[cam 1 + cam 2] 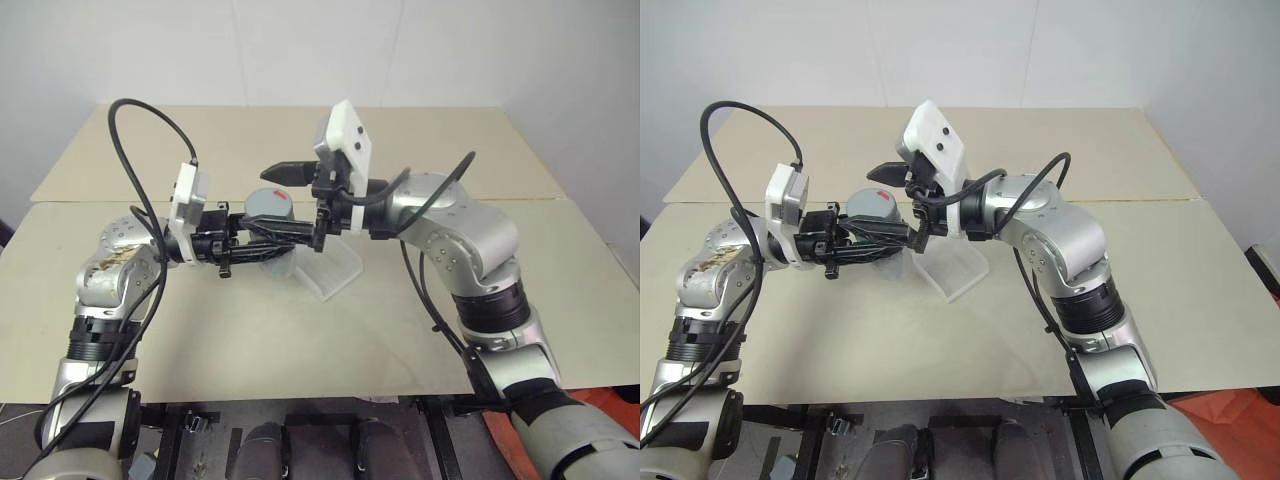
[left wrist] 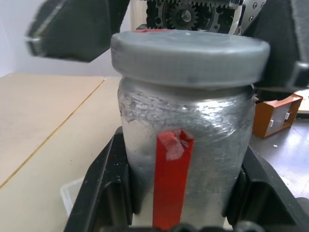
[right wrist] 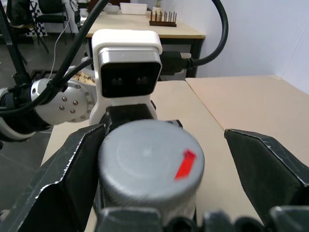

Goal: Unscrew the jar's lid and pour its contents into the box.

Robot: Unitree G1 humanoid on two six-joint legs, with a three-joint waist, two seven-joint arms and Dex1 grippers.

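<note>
My left gripper is shut on the jar, a small clear jar with a red strip down its side. It holds the jar upright in the air, lid up. The grey lid with a red mark sits screwed on the jar. Around the lid stands my right gripper, open, one black finger on each side and both clear of it. The box, a shallow clear tray, lies on the table just below the two grippers. The contents are hidden behind the jar's cloudy wall.
The beige table is made of two boards with a seam across it. An orange box lies on the floor beyond the table. A second table with a rack stands further back.
</note>
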